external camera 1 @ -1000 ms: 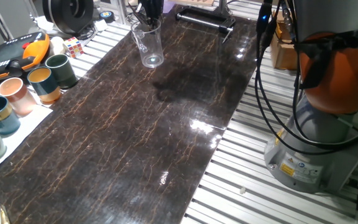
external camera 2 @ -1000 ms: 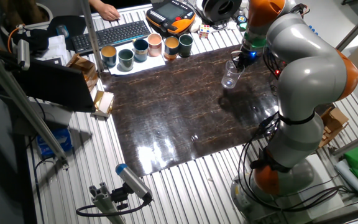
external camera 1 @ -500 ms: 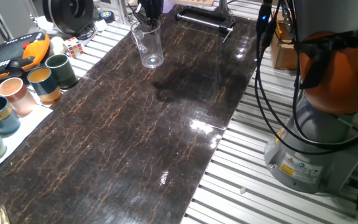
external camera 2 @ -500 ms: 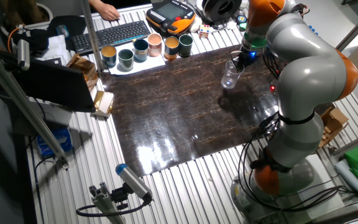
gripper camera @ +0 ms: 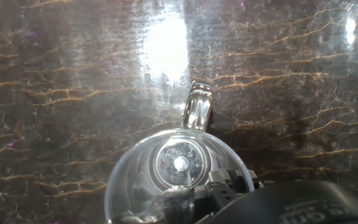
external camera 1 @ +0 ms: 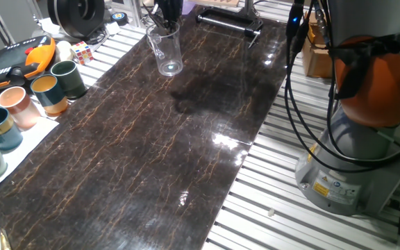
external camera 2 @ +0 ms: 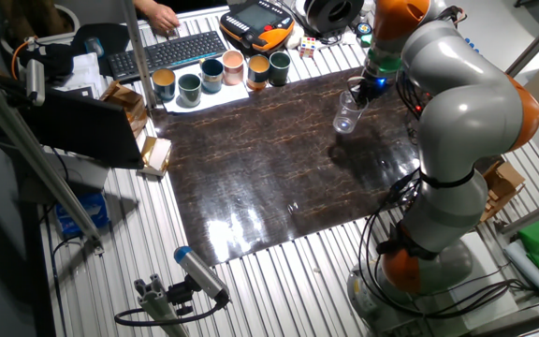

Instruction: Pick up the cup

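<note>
One clear, tapered cup (external camera 1: 166, 49) is held in my gripper above veined dark marble (external camera 1: 158, 139).

The cup (external camera 1: 167, 48) is clear, glossy plastic or glass, which one I cannot tell, with a thick shiny base (gripper camera: 180, 163) and what looks like a transparent handle (gripper camera: 197, 107). The tabletop (external camera 1: 151, 153) is a dark, polished marble-look sheet with gold-brown veins, throwing back bright glare. Around it runs ribbed, bare metal framing (external camera 1: 283, 187). The mugs (external camera 1: 51, 87) look like glazed ceramic. The robot arm (external camera 2: 457, 103) has smooth, satin grey and orange shells. The black cables (external camera 1: 311, 104) look rubbery.
</note>
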`<state>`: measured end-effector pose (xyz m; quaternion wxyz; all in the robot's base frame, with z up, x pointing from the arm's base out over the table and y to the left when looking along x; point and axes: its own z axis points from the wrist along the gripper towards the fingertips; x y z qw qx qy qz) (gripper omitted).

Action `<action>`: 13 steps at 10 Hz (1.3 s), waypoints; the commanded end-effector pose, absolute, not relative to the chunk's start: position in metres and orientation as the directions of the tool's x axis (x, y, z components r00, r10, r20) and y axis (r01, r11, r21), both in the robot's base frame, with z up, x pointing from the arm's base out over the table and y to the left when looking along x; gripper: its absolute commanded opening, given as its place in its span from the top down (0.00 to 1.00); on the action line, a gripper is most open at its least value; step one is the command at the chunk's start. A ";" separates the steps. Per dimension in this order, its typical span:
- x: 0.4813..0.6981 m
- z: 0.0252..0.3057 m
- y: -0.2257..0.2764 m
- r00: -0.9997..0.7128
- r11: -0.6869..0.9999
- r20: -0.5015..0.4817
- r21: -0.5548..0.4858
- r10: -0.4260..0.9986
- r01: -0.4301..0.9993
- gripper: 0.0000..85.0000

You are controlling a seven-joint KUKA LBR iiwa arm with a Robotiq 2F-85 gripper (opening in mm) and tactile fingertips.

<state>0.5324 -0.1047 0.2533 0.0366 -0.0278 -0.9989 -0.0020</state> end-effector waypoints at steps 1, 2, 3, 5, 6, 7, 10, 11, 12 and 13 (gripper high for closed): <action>0.533 0.252 -0.106 -0.996 0.999 0.073 0.002 0.050 0.050 0.99; 0.533 0.252 -0.106 -0.996 0.999 0.075 0.004 0.043 0.044 0.99; 0.532 0.253 -0.106 -0.997 0.999 0.069 0.003 0.039 0.039 0.99; 0.531 0.253 -0.107 -0.998 1.000 0.062 -0.010 0.028 0.027 0.99; 0.531 0.253 -0.108 -0.997 1.000 0.070 -0.017 0.017 0.016 0.99; 0.531 0.252 -0.108 -0.997 1.000 0.074 -0.018 0.016 0.015 0.99; 0.532 0.252 -0.108 -0.998 0.999 0.058 -0.032 -0.009 -0.011 0.99; 0.532 0.252 -0.108 -0.998 1.000 0.058 -0.027 -0.014 -0.016 0.99; 0.532 0.251 -0.106 -0.998 0.999 0.058 -0.028 -0.020 -0.022 0.99; 0.532 0.250 -0.105 -0.998 0.999 0.059 -0.031 -0.026 -0.028 0.99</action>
